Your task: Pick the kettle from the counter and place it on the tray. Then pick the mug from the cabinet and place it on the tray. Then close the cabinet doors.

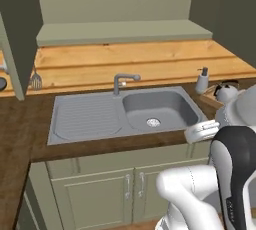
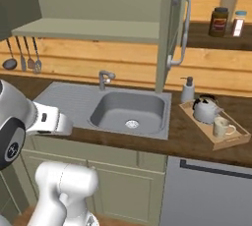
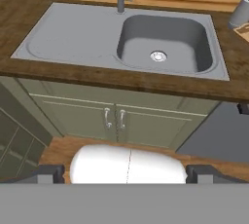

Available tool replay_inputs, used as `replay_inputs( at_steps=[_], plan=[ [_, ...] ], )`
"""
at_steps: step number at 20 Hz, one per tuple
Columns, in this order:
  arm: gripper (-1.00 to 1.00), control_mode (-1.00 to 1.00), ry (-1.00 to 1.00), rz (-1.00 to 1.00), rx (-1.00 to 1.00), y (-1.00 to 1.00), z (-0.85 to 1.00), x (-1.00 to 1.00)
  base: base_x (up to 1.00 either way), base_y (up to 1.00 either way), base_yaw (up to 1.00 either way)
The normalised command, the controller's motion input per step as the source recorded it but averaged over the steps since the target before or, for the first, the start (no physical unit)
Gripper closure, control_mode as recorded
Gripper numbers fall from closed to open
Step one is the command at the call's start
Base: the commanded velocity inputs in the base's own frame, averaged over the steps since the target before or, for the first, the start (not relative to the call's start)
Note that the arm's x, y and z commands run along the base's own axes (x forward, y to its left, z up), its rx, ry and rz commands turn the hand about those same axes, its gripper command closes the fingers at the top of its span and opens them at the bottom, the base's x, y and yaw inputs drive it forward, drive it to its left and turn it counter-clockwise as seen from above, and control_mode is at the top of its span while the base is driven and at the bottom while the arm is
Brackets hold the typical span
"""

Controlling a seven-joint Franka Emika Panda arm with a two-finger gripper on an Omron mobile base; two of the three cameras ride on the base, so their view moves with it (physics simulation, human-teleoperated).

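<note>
The tray (image 2: 236, 142) on the counter (image 2: 197, 136) holds the kettle (image 2: 205, 109) and the mug (image 2: 222, 127), side by side. The cabinet (image 2: 98, 4) shelf is bare. The hand (image 3: 126, 173) is spread, holding nothing.

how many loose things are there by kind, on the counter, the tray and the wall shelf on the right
kettle: 1, on the tray
mug: 1, on the tray
soap dispenser: 1, on the counter behind the tray
dark jar: 1, on the wall shelf
small pale shaker: 1, beside the jar
total, with the tray itself: 6
</note>
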Motion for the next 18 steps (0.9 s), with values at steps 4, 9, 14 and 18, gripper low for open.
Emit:
replay_inputs(
  at_steps=[4, 9, 14, 18],
  plan=[
    [-1.0, 1.0, 0.0, 0.0, 0.0, 0.0, 0.0, 0.0, 0.49, 0.3, -0.03],
    [-1.0, 1.0, 0.0, 0.0, 0.0, 0.0, 0.0, 0.0, 0.43, 0.25, 0.0],
    [-1.0, 1.0, 0.0, 0.0, 0.0, 0.0, 0.0, 0.0, 0.08, 0.4, 0.01],
    [-1.0, 1.0, 0.0, 0.0, 0.0, 0.0, 0.0, 0.0, 0.05, 0.33, 0.0]
  ],
)
